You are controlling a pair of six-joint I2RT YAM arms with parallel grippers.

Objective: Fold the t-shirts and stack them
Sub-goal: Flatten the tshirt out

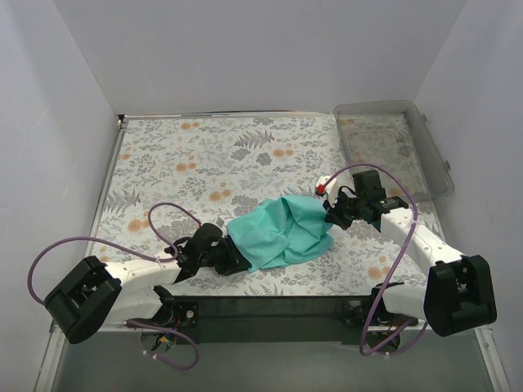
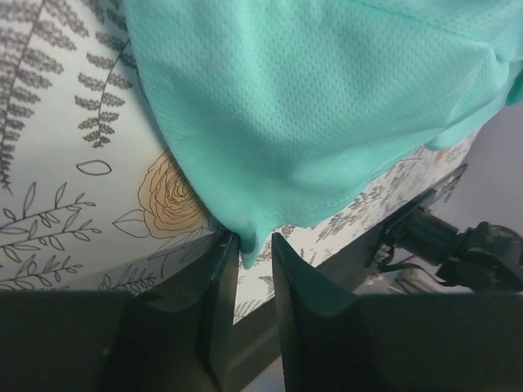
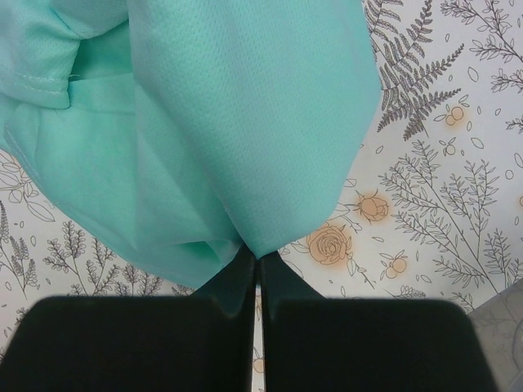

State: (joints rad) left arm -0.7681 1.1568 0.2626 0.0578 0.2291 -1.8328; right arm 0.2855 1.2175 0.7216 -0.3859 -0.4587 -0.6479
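t-shirt [image 1: 282,233]: plain teal | table [image 1: 204,155]: grey-orange floral | bin [image 1: 377,106]: clear

Bright even light, faint shadows, wrist-view foregrounds softly blurred

I count one t-shirt [image 1: 282,233] on the table [image 1: 188,163] and one clear bin [image 1: 380,106] at the table's far right corner.

Black two-finger right gripper [image 3: 258,260] at 6 o'clock, jaws pressed together, pinching a fold of the teal mesh-fabric t-shirt [image 3: 212,122]. The shirt bunches toward 10 o'clock, with a stitched hem [image 3: 37,82] at 9. White floral-print table cover [image 3: 441,163] at 3.
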